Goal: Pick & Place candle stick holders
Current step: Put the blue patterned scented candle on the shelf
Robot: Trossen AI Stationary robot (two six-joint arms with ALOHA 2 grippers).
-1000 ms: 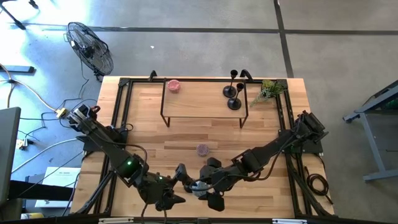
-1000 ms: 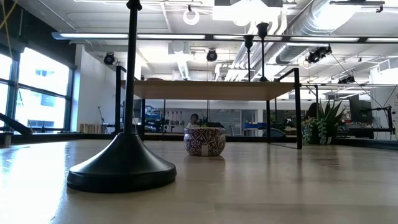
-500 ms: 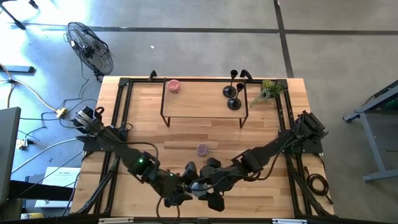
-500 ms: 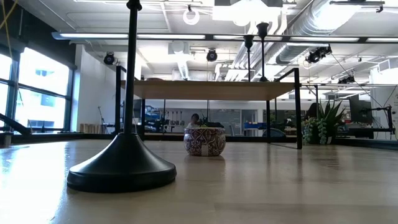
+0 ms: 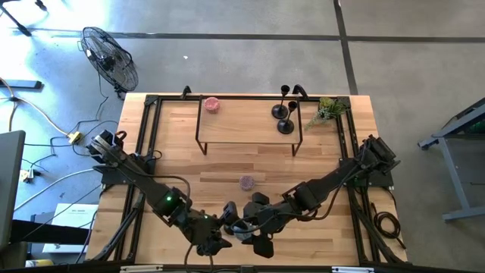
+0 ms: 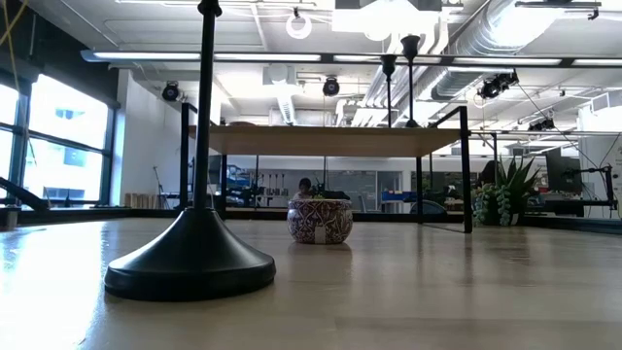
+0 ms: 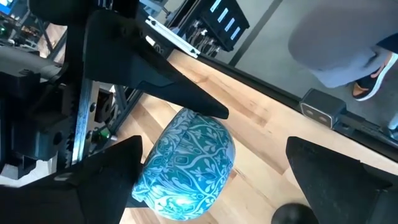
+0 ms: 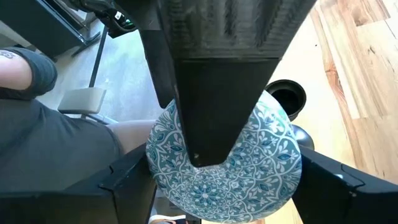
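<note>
Wooden boards make the table (image 5: 182, 159), which stands on a grey concrete floor with a fan (image 5: 111, 59) beside its far left corner. At the far side of the table there is a small raised shelf (image 5: 246, 121). Two candle stick holders (image 5: 283, 112) stand on the right part of this shelf, close together, and a pink jar (image 5: 211, 105) is on its left part. A green plant (image 5: 328, 111) lies just to the right of the shelf. A third candle stick holder (image 6: 194, 243) stands upright on the table at the near edge, very close to the low camera. A small patterned pot (image 5: 247, 183) is near the middle of the table.

Both arms meet at the near edge. The right gripper (image 8: 214, 155) holds a blue patterned ball (image 8: 224, 155) between its fingers. The left gripper (image 7: 211, 180) has its fingers spread wide, on both sides of the same ball (image 7: 186, 162) and not touching it. A person's sleeve (image 8: 28, 71) shows beyond the table.
</note>
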